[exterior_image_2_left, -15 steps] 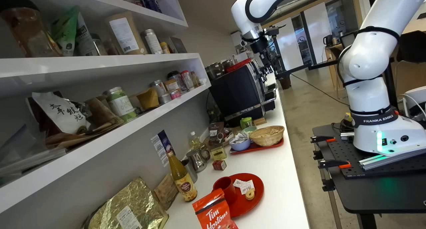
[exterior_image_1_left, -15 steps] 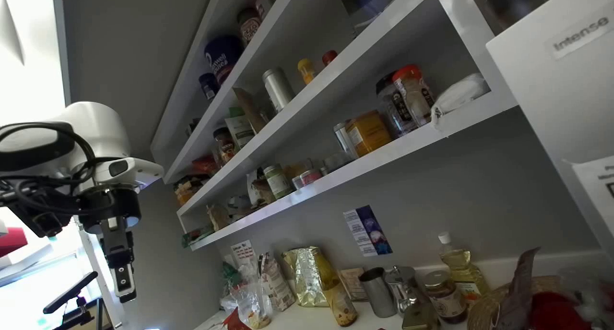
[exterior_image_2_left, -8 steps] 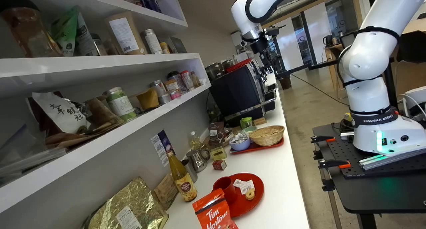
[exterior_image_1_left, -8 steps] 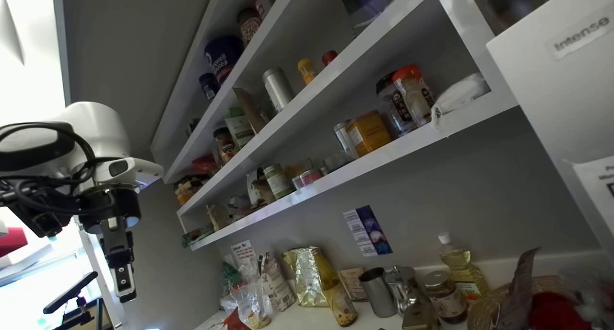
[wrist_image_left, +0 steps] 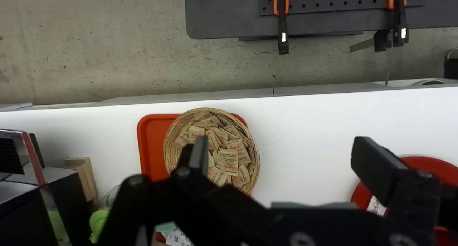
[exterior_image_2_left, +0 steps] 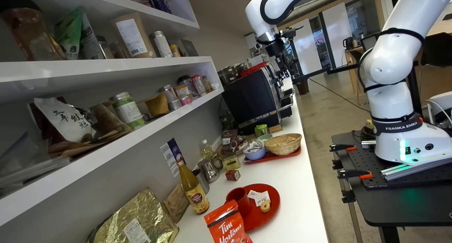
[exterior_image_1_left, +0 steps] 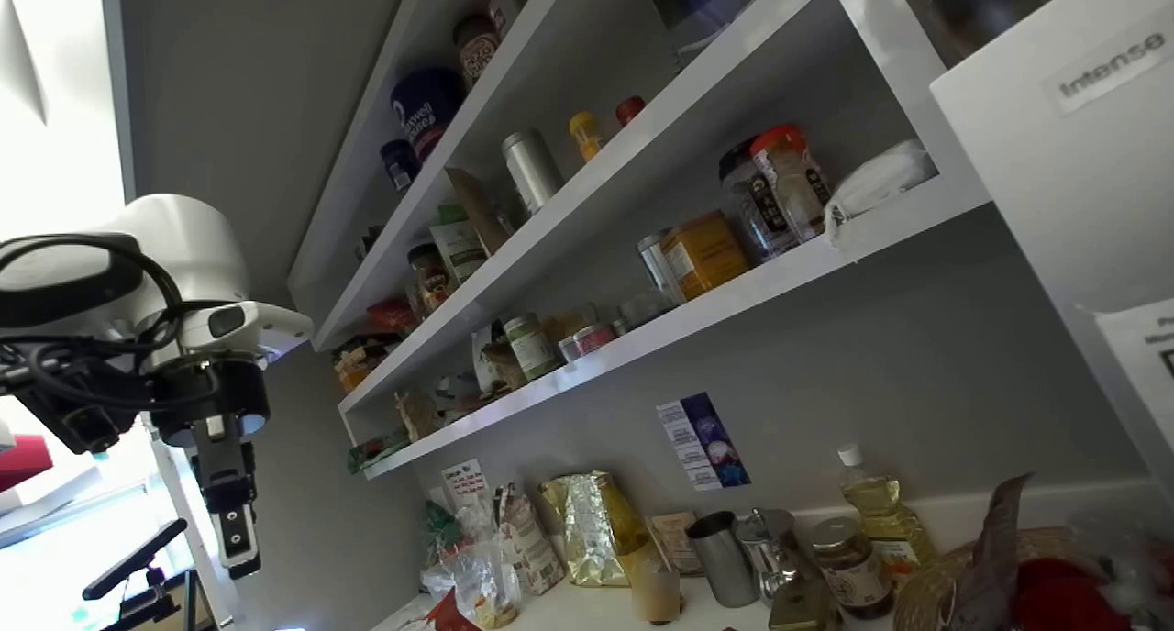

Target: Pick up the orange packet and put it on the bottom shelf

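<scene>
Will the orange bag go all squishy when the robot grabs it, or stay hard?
The orange bag will probably squish and crinkle, since it looks like a thin pouch with a flat top. Its shiny-looking front might make it a bit slippery too.

Pkt (exterior_image_2_left: 227,224) is orange-red w/ wht lettering, btm shelf (exterior_image_2_left: 106,153) wht, gripper (wrist_image_left: 281,153) blk.
</scene>
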### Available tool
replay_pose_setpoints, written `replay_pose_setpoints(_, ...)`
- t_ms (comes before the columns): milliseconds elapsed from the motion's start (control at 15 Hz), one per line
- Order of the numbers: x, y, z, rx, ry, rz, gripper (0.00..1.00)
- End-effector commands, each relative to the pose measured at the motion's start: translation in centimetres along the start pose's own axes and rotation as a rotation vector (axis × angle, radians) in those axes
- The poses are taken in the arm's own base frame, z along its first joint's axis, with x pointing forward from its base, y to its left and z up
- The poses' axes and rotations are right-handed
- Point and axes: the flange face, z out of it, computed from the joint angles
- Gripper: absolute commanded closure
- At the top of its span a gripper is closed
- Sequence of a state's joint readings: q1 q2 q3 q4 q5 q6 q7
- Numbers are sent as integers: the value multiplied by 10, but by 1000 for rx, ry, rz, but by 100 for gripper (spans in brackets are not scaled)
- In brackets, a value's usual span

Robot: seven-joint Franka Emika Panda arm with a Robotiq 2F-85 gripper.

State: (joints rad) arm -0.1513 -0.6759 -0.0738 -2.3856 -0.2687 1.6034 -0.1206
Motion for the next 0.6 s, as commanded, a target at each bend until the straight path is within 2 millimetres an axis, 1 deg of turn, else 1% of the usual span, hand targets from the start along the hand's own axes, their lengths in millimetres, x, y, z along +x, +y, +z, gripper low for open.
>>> replay_pose_setpoints(0,0,0,-1,0,-1,0,0)
replay_pose_setpoints(133,1,0,0,-3,-3,3,0)
replay_pose_setpoints(400,9,1,6,-36,2,-4,0)
replay_pose_setpoints(533,15,-7,16,-23,-9,-27,0)
